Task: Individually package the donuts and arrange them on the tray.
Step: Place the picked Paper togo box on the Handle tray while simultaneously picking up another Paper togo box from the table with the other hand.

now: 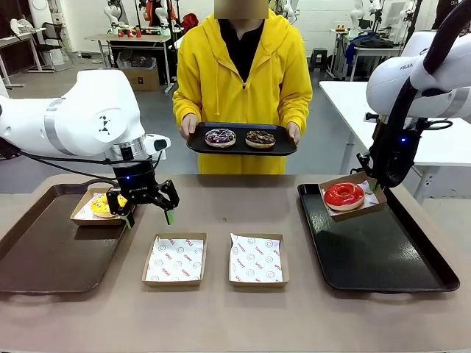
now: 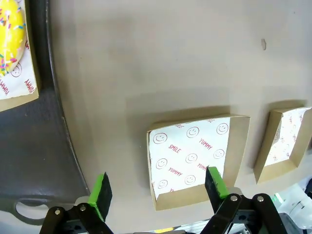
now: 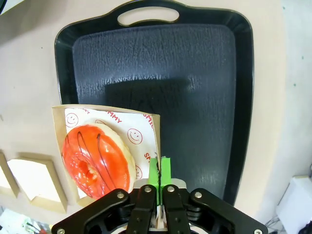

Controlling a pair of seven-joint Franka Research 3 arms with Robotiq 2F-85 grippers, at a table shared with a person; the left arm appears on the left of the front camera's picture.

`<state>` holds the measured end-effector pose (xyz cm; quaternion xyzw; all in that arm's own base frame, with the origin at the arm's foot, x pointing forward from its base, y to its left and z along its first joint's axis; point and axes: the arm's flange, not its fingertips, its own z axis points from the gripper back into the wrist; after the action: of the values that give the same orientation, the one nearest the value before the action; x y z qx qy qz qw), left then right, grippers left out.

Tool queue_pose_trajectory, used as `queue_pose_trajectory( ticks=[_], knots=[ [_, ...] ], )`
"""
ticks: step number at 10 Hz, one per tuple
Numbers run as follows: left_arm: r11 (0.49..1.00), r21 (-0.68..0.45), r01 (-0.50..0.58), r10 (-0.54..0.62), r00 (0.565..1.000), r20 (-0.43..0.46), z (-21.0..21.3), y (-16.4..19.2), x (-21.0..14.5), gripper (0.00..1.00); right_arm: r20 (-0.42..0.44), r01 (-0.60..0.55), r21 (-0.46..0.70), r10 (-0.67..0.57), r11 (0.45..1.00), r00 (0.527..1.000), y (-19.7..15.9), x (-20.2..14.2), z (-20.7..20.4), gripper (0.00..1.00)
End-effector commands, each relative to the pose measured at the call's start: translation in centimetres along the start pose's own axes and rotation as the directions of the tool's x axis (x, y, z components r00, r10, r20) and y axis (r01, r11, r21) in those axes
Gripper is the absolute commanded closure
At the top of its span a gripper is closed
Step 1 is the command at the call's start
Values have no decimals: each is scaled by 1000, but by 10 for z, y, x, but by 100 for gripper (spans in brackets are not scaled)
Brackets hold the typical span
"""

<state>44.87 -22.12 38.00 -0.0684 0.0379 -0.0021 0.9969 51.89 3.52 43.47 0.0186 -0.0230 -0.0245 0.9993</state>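
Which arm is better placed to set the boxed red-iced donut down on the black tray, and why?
Right. The right fingers are shut on the brown paper box holding the glossy red-iced ring donut, over the black plastic tray. The left fingers stand open near an empty paper box.

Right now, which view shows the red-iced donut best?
Right wrist view: the red-iced donut is close, seen from above, in the paper box the right gripper pinches. Front view shows it smaller, at a slant.
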Motion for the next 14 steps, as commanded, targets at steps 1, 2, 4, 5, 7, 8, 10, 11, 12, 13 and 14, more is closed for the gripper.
queue_pose_trajectory(
  ticks=[1, 2, 4, 5, 7, 8, 10, 11, 12, 13, 14],
  knots=[
    [1000, -14, 4, -5, 1000, -9, 3, 1, -1, 0, 4, -1, 0, 1, 1000, 1000, 0, -1, 2, 99],
    [1000, -14, 4, -5, 1000, -9, 3, 1, -1, 0, 4, -1, 0, 1, 1000, 1000, 0, -1, 2, 99],
    [1000, 0, 0, 0, 1000, -1, 0, 0, 0, 0, 0, 0, 0, 0, 1000, 1000, 0, 0, 0, 99],
    [999, -45, -19, 20, 1000, 9, -1, -7, -12, 0, 15, 3, 12, -3, 1000, 1000, 0, 13, -6, 99],
    [999, -31, -19, 21, 998, 66, -14, -18, -46, 0, 23, -5, 28, 4, 1000, 1000, -5, 34, -17, 99],
    [999, -31, -32, 34, 996, 79, -16, -20, -56, 0, 29, 5, 22, -5, 1000, 1000, -8, 45, -22, 99],
    [1000, 9, -25, 24, 994, 104, -27, -20, -74, 0, 32, 29, 22, -29, 999, 999, -12, 64, -35, 99],
    [999, 24, -39, 36, 991, 129, -31, -18, -78, 0, 25, 24, 33, -25, 999, 999, -13, 71, -42, 99],
    [998, 42, -51, 44, 988, 150, -36, -15, -80, 0, 28, 8, 56, -10, 998, 1000, -14, 76, -47, 99],
    [996, 52, -79, 70, 985, 156, -41, -13, -80, 0, 33, -14, 73, 12, 997, 999, -13, 80, -50, 99],
    [995, 58, -82, 72, 985, 157, -43, -12, -79, 0, 35, -16, 82, 13, 997, 999, -13, 83, -52, 99]
  ],
)
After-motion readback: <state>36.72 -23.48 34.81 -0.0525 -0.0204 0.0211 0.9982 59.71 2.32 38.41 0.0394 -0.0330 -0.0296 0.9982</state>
